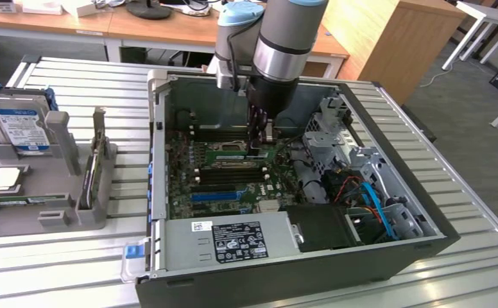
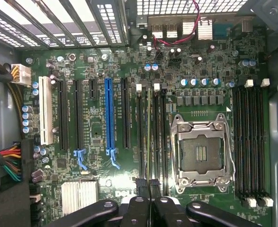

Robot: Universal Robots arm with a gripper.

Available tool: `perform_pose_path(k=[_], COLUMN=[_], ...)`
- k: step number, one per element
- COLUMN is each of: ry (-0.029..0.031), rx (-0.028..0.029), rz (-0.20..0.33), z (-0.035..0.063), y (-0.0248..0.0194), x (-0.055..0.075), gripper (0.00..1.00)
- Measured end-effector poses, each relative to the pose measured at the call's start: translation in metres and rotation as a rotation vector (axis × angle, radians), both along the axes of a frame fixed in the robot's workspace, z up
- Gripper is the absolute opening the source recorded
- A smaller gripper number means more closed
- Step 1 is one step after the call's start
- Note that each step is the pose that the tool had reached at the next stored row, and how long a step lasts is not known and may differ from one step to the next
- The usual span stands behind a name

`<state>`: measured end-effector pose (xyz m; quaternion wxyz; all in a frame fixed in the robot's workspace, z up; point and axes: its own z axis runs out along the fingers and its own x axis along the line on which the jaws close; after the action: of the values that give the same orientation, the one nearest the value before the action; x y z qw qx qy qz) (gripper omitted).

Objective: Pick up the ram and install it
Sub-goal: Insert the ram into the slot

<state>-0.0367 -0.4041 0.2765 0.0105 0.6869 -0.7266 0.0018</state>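
Note:
The ram is a thin green stick, seen edge-on in the wrist view, lying along the black memory slots beside the processor socket. My gripper is shut on it, its black fingertips pinching the stick's near end. In the exterior view the gripper reaches down into the open computer case. There the ram shows as a short green strip just above the motherboard, next to the socket. Whether the stick touches a slot I cannot tell.
A long blue slot and black expansion slots lie beside the memory slots. The power supply fills the case's near end, and a drive cage with cables its right. A grey rack holding a hard drive stands at the exterior view's left.

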Motion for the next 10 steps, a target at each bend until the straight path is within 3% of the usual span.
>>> perform_pose_path(k=[10], ry=[0.0], rx=[0.0], rz=[0.0], z=[-0.0001], y=[0.0], x=[-0.002], gripper=[0.12])
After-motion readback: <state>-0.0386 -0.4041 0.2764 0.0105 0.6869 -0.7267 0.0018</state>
